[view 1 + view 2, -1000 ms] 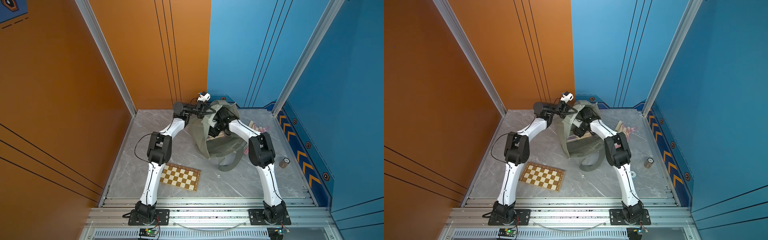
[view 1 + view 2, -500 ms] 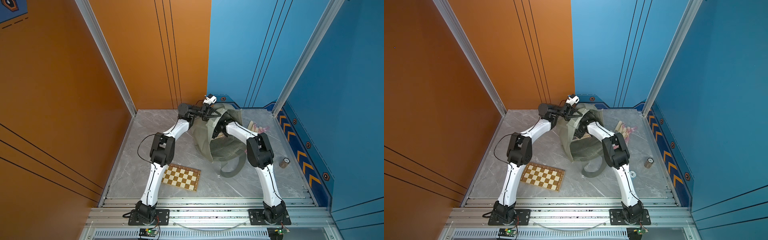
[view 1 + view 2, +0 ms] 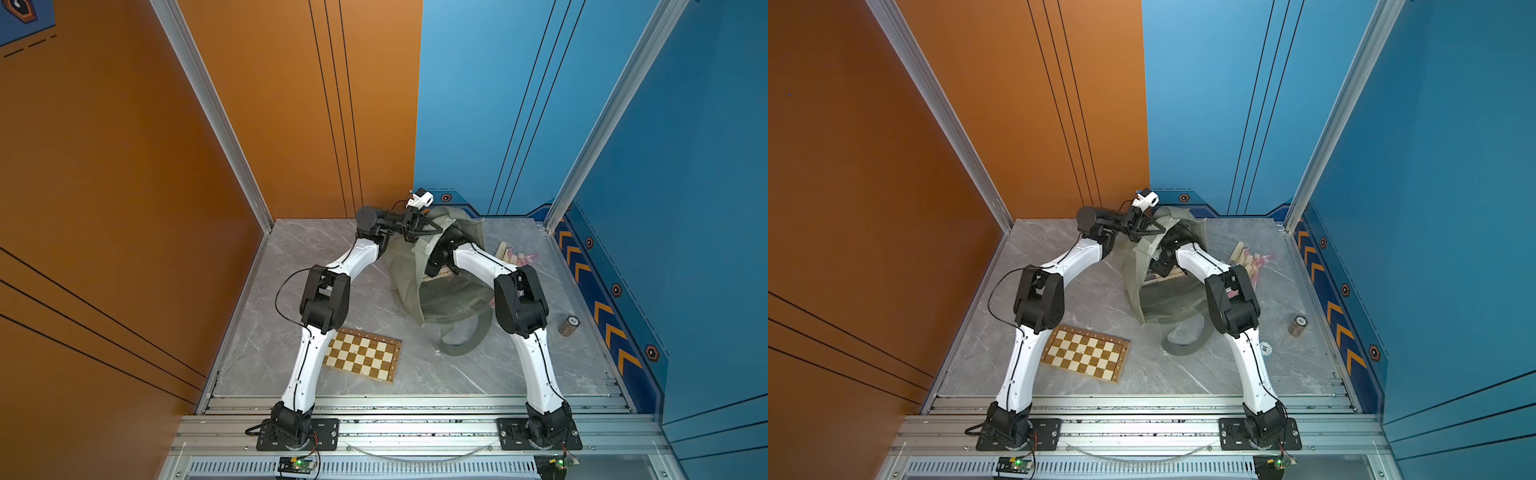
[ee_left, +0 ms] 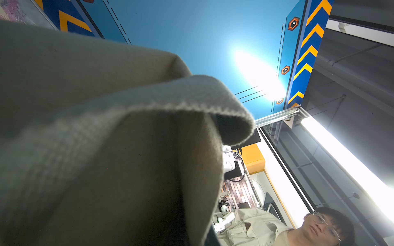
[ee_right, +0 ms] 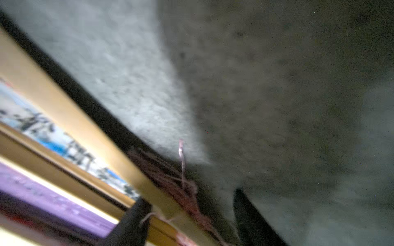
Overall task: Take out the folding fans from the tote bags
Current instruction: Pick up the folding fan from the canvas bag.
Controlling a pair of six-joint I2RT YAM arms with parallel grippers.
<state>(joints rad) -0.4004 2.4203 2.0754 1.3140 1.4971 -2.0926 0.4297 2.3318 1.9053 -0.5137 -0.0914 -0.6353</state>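
Pinching tote bag [image 3: 405, 270] fabric, the left gripper [image 3: 438, 230] was found clamped; right gripper [image 5: 189, 196] jaws were spread astride a folding fan [image 5: 64, 106]; tassel threads [image 5: 181, 187] might be caught instead.

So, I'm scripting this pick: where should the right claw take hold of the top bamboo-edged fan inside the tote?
Probably best to pinch the fan across its slim bamboo edge, just short of the tassel, coming in through the tote mouth that the left claw holds up. The fan lies flat and long, and the open right claw straddles that end.
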